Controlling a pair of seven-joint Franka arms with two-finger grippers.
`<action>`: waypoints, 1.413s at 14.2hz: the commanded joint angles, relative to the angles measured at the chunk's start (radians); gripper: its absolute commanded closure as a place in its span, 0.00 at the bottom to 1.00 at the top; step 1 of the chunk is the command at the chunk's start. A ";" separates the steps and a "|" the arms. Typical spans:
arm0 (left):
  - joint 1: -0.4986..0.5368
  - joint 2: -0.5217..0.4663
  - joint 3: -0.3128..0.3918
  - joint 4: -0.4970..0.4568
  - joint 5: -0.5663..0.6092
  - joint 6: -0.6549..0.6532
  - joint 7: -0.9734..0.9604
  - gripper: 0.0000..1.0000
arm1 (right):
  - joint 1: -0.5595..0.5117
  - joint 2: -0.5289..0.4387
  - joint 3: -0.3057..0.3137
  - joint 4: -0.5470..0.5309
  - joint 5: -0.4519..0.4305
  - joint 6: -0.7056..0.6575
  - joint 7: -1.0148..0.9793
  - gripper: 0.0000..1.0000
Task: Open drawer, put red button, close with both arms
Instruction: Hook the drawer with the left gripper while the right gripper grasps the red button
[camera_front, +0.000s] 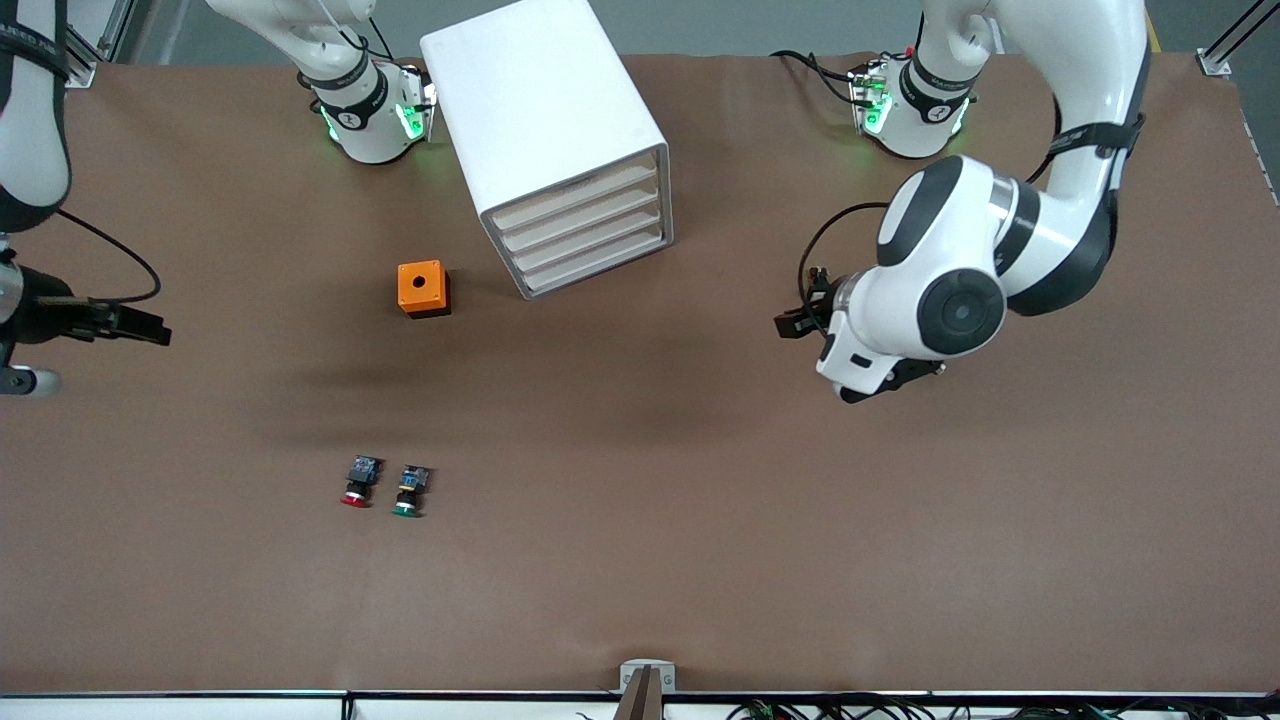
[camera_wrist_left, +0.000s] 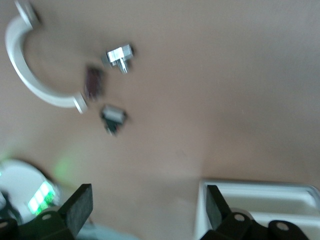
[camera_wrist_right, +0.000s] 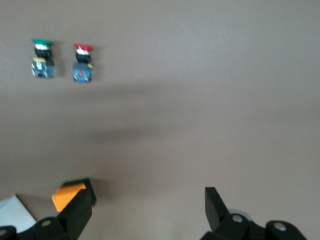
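Drawers are all sitting shut in the white cabinet, so I am judging the opening step as not yet begun. My left gripper is hanging spread and empty over bare table toward the left arm's end, level with the cabinet's front; my right gripper is moving, likewise spread and empty, over the table at the right arm's end.

The red button is lying on the table, well nearer the front camera than the cabinet, just beside the green one. An orange box is sitting beside the cabinet's front, toward the right arm's end.

Next I am expecting to bring one gripper to a drawer front — that calls for lining the fingers up with a lip I can hardly make out, since no handles are showing.

My right arm is cut off at the view's edge, and my left wrist view is blurring — some small metal parts and a white curved piece there are staying unnamed.
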 joint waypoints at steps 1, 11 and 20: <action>-0.039 0.086 0.004 0.077 -0.121 -0.067 -0.238 0.00 | 0.039 0.035 0.006 -0.076 0.077 0.149 0.061 0.00; -0.092 0.348 0.002 0.163 -0.586 -0.067 -1.065 0.00 | 0.157 0.295 0.004 -0.096 0.068 0.516 0.278 0.00; -0.140 0.474 0.001 0.146 -0.787 -0.116 -1.294 0.20 | 0.189 0.472 0.004 -0.088 0.078 0.749 0.330 0.00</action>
